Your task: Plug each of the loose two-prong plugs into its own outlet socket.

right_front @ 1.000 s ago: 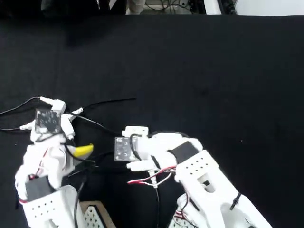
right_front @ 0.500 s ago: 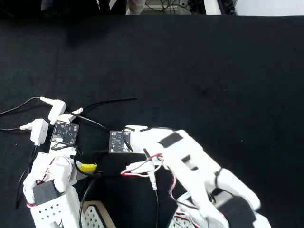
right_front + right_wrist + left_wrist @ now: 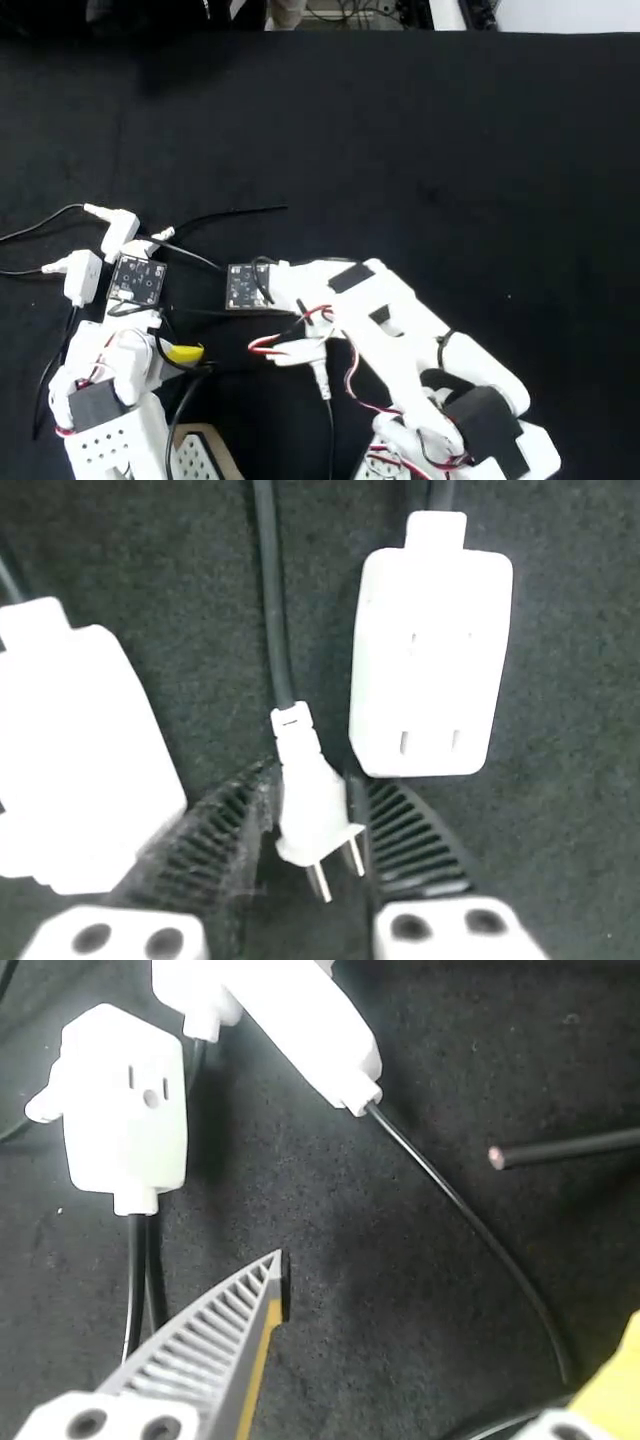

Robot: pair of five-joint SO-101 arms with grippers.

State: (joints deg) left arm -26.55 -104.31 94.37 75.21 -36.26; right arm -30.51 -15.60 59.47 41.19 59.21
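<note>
A small white two-prong plug [image 3: 315, 815] on a black cord lies between the fingers of my right gripper [image 3: 315, 780], which is closing on it, prongs pointing back at the wrist. Just beyond it on the black cloth lies a white outlet socket [image 3: 430, 650], with a second white block [image 3: 70, 740] beside it. My left gripper [image 3: 400, 1380] stands open over the cloth, nothing between its fingers [image 3: 215, 1350]. Ahead of it lie a white outlet socket [image 3: 125, 1110] and a white plug body [image 3: 290, 1010] with a thin black cord.
Two white outlet pieces [image 3: 82, 275] [image 3: 118, 228] sit at the table's left with black cords trailing off the edge. A loose black cable [image 3: 230, 212] runs toward the middle. A cut cable end [image 3: 560, 1148] lies near the left gripper.
The right arm has moved lower over the table, its wrist still beside the left arm's. The left wrist shifted slightly right and nearer, then held still.
</note>
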